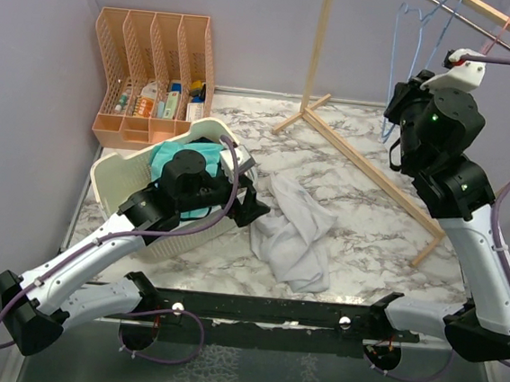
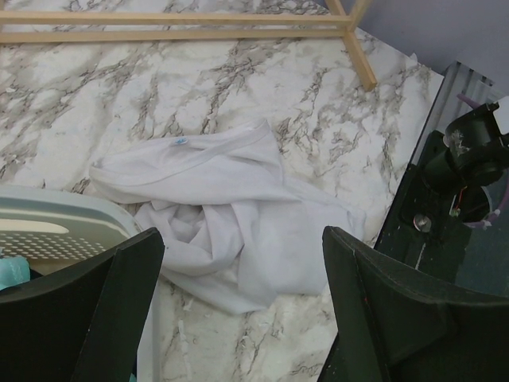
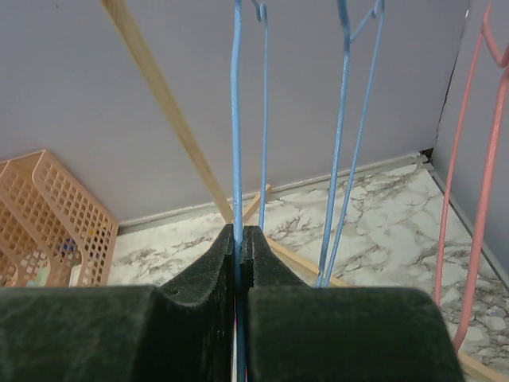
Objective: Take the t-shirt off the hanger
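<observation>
White crumpled cotton t-shirt (image 1: 292, 231) lies in a loose heap on the grey-veined marble desk (image 1: 367, 247), about midway between the left and right edges and closer to the near edge, off any hanger. Its collar with a small label shows in the left wrist view (image 2: 231, 207). One fold touches or nearly touches the white perforated plastic laundry basket (image 1: 117, 173) on the left side of the desk, which holds a teal cloth (image 1: 172, 156). The left gripper (image 1: 257, 211) hangs above the shirt's basket-side edge with its black fingers (image 2: 358, 270) spread wide and nothing between them. Toward the far right corner, the right gripper (image 1: 397, 101) is raised high, its foam pads (image 3: 211, 270) pressed together on the thin wire of a bare blue wire hanger (image 3: 236, 119). A second blue wire hanger (image 3: 343, 159) and a pink one (image 3: 477, 199) hang just beside it on the light wooden clothes rack (image 1: 366, 161). A peach plastic file organiser (image 1: 151, 55) with small packets inside stands in the far left corner.
</observation>
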You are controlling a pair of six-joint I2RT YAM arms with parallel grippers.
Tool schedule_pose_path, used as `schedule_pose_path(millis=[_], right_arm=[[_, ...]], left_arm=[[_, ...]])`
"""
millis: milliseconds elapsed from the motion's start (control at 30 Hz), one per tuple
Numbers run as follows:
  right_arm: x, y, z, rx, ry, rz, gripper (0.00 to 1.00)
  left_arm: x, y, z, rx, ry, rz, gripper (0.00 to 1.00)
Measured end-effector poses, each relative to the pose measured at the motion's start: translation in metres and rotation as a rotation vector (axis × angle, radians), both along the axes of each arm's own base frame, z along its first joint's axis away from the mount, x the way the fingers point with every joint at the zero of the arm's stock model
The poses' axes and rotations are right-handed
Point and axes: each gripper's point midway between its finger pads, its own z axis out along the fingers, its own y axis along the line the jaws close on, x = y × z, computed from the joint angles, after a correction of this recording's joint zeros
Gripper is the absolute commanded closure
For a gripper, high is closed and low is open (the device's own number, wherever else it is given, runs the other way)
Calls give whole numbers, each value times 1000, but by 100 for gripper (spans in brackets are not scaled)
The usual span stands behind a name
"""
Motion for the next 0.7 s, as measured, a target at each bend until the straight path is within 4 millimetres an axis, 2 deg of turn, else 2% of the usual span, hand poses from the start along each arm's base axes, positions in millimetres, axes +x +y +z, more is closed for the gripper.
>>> schedule_pose_path(millis=[167,267,367,500,600,700], right_arm=[[9,-4,13,14,-58,-50,99],[19,-2,13,5,-60,-74,99],[35,7,5,-14,-36,-87,99],[57,18,-17,-47,14,-94,99],[67,20,-28,-54,37,-104,99],[74,17,-29,-44,41,-120,99]], left_arm=[[-1,0,-5,4,8,-4,17],[-2,-1,-5,0,11,-12,17],[-4,-2,-4,-2,14,-20,17],[-5,-2,-5,-4,19,-23,17],[-6,-2,-5,-6,21,-23,17],[-6,-1,-5,-8,24,-23,17]])
